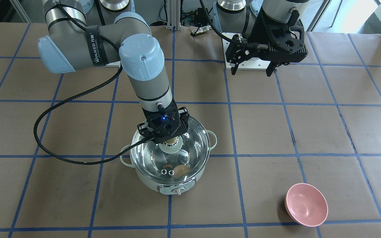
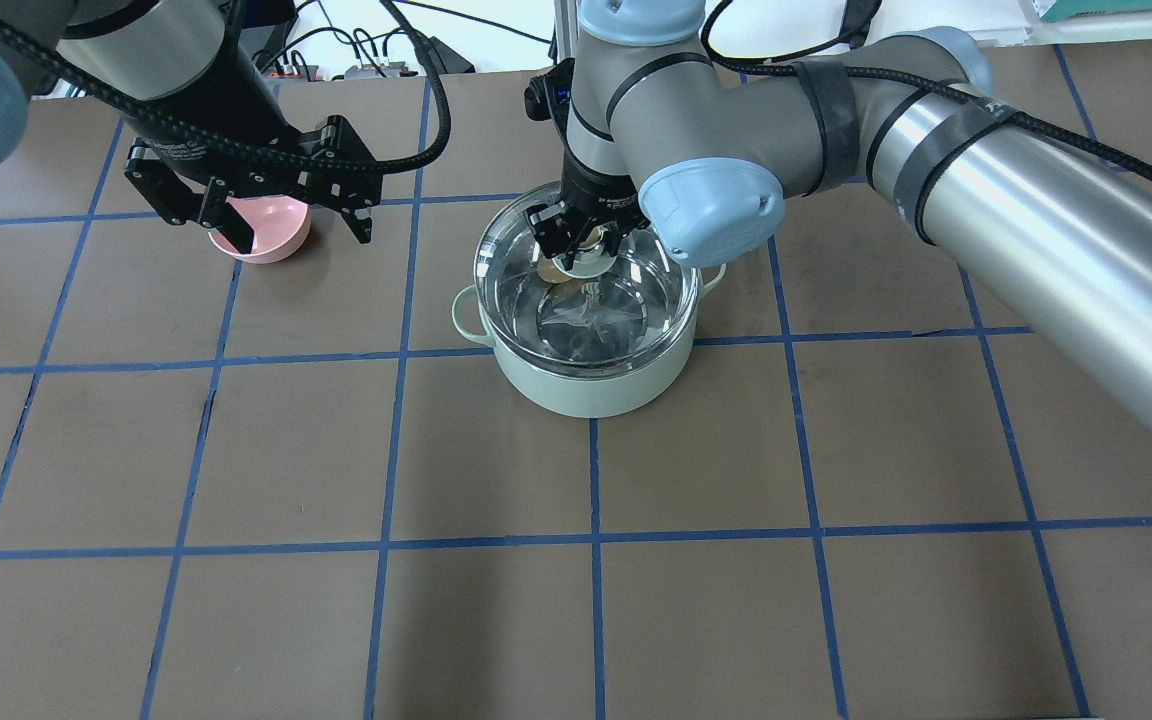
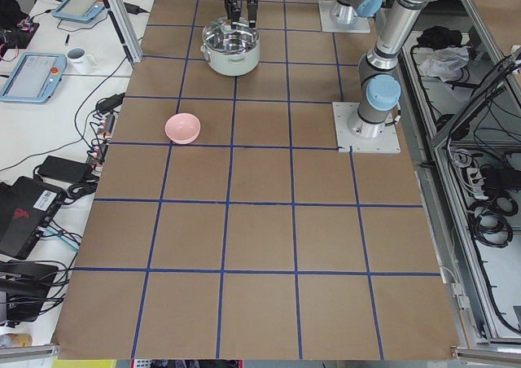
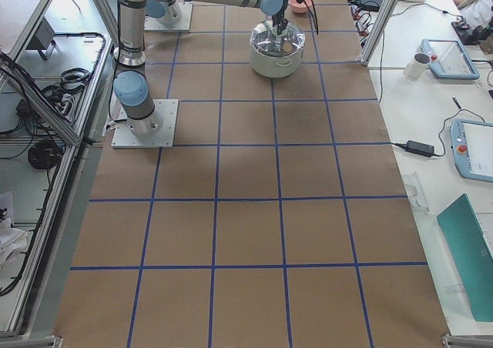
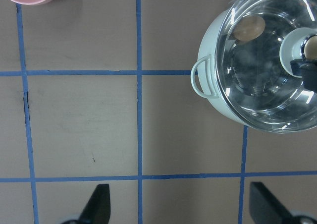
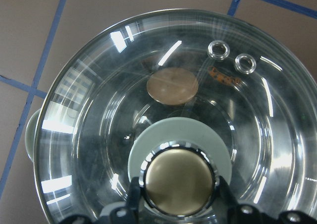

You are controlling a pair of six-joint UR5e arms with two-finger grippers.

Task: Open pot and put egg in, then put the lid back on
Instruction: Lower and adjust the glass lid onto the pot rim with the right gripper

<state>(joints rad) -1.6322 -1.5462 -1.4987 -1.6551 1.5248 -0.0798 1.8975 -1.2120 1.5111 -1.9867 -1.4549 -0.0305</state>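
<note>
One pot (image 1: pixel 149 183) is seen near the middle of the table (image 1: pixel 342 148), with one lid (image 1: pixel 192 150) set on it and one egg (image 1: pixel 181 170) lying inside. The right claw (image 6: pixel 177 196) is closed on the lid's knob (image 6: pixel 177 179). The left claw (image 1: pixel 252 70) is held open and empty, and one pink bowl (image 1: pixel 306 205) is set toward the far edge
</note>
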